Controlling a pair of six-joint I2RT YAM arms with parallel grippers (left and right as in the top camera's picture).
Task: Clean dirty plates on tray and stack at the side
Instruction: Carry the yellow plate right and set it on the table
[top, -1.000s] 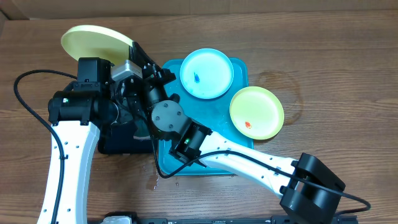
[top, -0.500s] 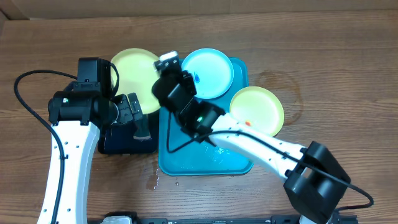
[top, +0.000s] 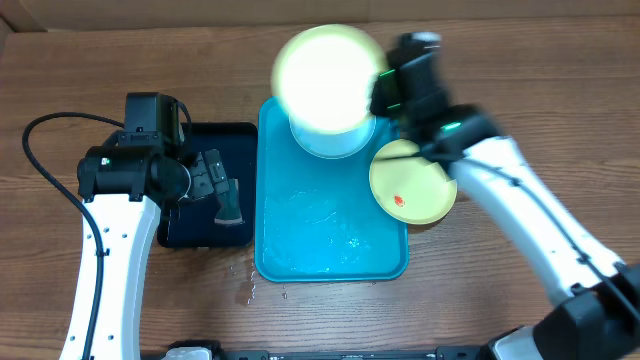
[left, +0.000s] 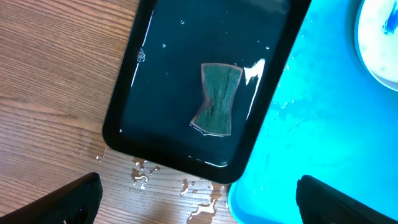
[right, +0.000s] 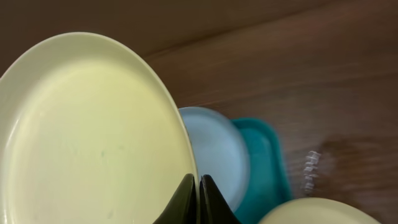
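My right gripper (top: 385, 88) (right: 198, 200) is shut on the rim of a clean-looking lime-green plate (top: 328, 78) (right: 93, 130), held in the air above the far end of the turquoise tray (top: 330, 245) (right: 264, 162). Beneath it a light-blue plate (top: 330, 146) (right: 214, 149) with a blue smear lies on the tray, partly hidden. A second green plate (top: 412, 182) (right: 323, 213) with an orange smear overlaps the tray's right rim. My left gripper (top: 222, 190) (left: 200, 202) hangs open and empty over the middle of the black tray.
The black tray (top: 235, 135) (left: 161, 74) lies left of the turquoise one, wet, with a green sponge (left: 216, 99) in it. Water drops spot the wooden table (left: 62, 93) by its near corner. A black cable (top: 40, 150) loops at the far left.
The right arm has swung the held green plate from the far left, past the black tray, to above the light-blue plate. The left arm has stayed put, open.
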